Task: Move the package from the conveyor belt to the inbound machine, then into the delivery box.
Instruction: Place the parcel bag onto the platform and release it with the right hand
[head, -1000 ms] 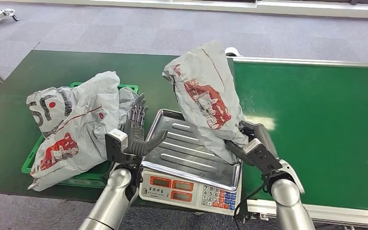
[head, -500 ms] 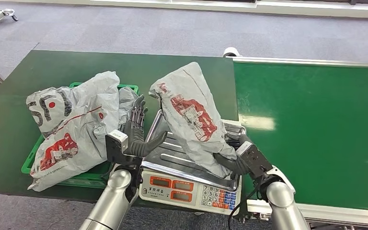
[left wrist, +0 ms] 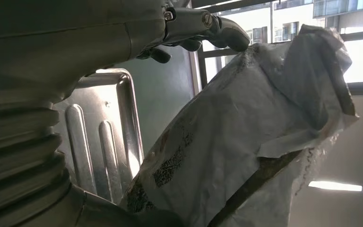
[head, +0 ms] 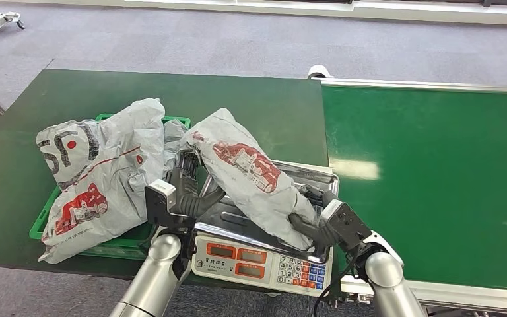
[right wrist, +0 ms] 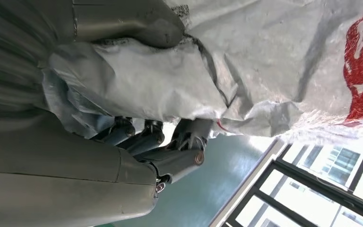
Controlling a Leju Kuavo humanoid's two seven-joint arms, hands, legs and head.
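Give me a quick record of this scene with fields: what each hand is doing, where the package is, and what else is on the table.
right hand: letting go of the lower end of the package
left hand: fingers apart, holding nothing, beside the scale's left edge
package: grey bag with red print, tilted low across the scale tray, upper end leaning toward the left hand
scale: steel tray on top, keypad and displays facing the robot
green bin: left of the scale, holds other grey bags
conveyor belt: right of the scale, green surface
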